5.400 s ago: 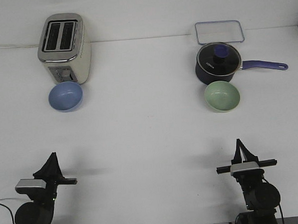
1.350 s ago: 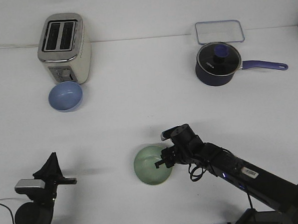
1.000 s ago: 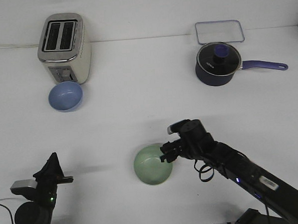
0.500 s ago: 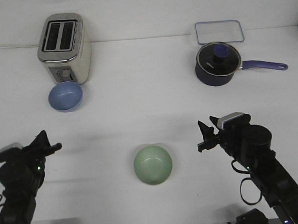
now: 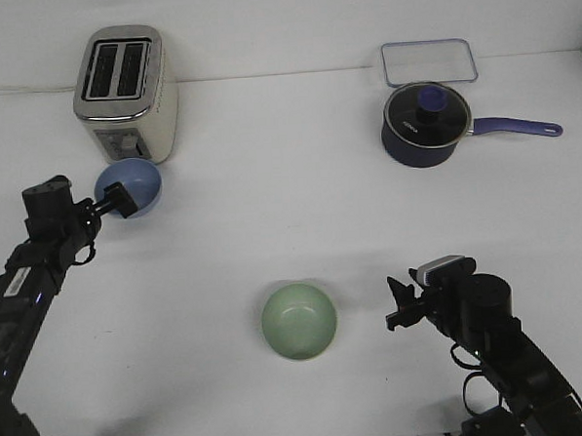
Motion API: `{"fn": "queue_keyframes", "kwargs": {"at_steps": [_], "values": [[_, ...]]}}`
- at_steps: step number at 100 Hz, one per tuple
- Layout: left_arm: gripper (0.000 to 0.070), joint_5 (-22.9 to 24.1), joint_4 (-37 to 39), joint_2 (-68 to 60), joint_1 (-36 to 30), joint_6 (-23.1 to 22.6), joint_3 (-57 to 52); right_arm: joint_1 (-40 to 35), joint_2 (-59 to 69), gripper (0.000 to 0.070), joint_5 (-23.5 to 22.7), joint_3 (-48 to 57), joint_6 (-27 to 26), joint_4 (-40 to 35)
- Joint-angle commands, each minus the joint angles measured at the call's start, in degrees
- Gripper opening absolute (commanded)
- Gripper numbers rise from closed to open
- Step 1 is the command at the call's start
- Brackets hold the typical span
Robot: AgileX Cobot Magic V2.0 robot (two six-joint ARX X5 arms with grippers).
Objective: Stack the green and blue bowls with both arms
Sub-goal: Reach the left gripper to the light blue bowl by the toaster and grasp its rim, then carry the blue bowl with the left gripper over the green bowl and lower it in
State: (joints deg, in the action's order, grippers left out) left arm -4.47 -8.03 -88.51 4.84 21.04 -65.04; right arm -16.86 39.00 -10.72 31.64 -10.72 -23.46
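The light blue bowl (image 5: pixel 131 185) sits upright in front of the toaster at the back left. My left gripper (image 5: pixel 116 202) reaches to its near left rim, jaws apart, fingertips at the rim; whether they touch it I cannot tell. The pale green bowl (image 5: pixel 298 320) sits upright and alone on the table at the near middle. My right gripper (image 5: pixel 397 305) is open and empty, about a hand's width to the right of the green bowl, pointing toward it.
A cream toaster (image 5: pixel 126 94) stands right behind the blue bowl. A dark navy lidded saucepan (image 5: pixel 425 123) with its handle pointing right stands at the back right, with a clear lidded container (image 5: pixel 427 61) behind it.
The right gripper let go of the green bowl at the near middle and drew back to the right. The left arm swung forward to the blue bowl's rim.
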Motion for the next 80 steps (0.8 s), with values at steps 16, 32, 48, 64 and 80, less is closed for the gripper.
{"fn": "queue_keyframes", "kwargs": {"at_steps": [16,32,48,64,80], "values": [[0.0625,0.04,-3.63,-13.18,2.08,-3.15,-10.25,-0.20,-0.02,0.0306,-0.24,0.09,-0.46,0.70],[0.0610,0.00,-5.66,-19.82,3.13,-3.72,-15.89,-0.20,-0.02,0.0306,-0.22,0.09,-1.44,0.70],[0.0135,-0.02,-5.75,-22.21,3.13,-5.07,-17.29,-0.20,-0.02,0.0306,-0.17,0.09,-1.92,0.70],[0.0012,-0.02,-7.48,-21.35,3.13,-7.30,-18.08,-0.20,0.00,0.0306,-0.15,0.09,-1.90,0.72],[0.0012,-3.98,-13.70,-16.52,3.19,-9.75,-18.80,-0.20,0.00,0.0306,-0.15,0.09,-1.88,0.87]]}}
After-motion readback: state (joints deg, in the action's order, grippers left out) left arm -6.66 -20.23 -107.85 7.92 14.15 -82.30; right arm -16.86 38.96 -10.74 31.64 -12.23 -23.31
